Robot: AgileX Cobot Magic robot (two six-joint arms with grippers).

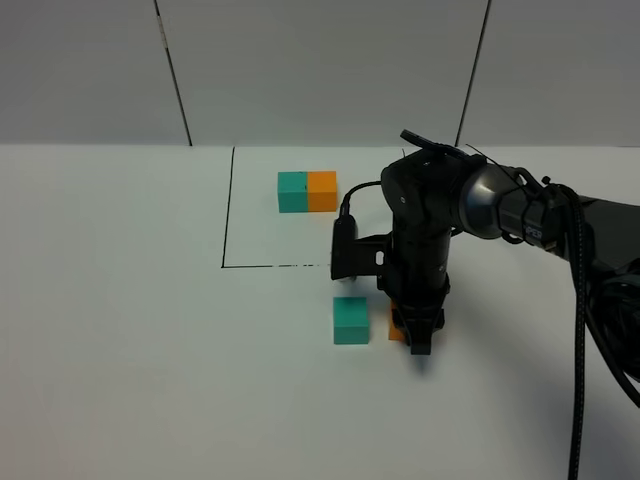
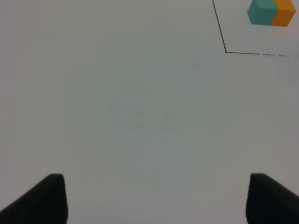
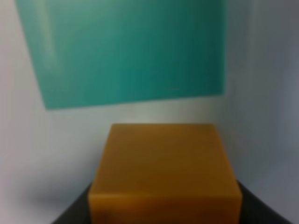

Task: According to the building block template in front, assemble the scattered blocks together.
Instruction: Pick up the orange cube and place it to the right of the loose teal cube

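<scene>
Scattered blocks sat near the front of the table (image 1: 120,330), outside the black-lined square: the teal cube (image 1: 350,320) stood free, and the orange cube (image 1: 396,329) just beside it on its right, a narrow strip of white showing between them in the right wrist view. I had the right gripper (image 1: 421,335) down over the orange cube (image 3: 163,172), which filled the space between the dark jaw tips at the frame's bottom corners, with the teal cube (image 3: 126,51) just beyond; I could not tell whether the jaws were actually pressing its sides or only straddling it. The left gripper (image 2: 154,200) hung wide open over bare table, holding nothing. The building block template (image 1: 307,191) lay inside the square, teal on the left and orange on the right, so I judged the loose pair already sat in the right order. These cubes looked rigid, light and matte, likely not slippery, with flat parallel faces. I judged the best hold was square across two opposite side faces, low enough to stop tipping, leaving the face toward the teal cube clear so the two could be pushed flush. A skewed grip might twist the orange cube and shove its neighbour away.
</scene>
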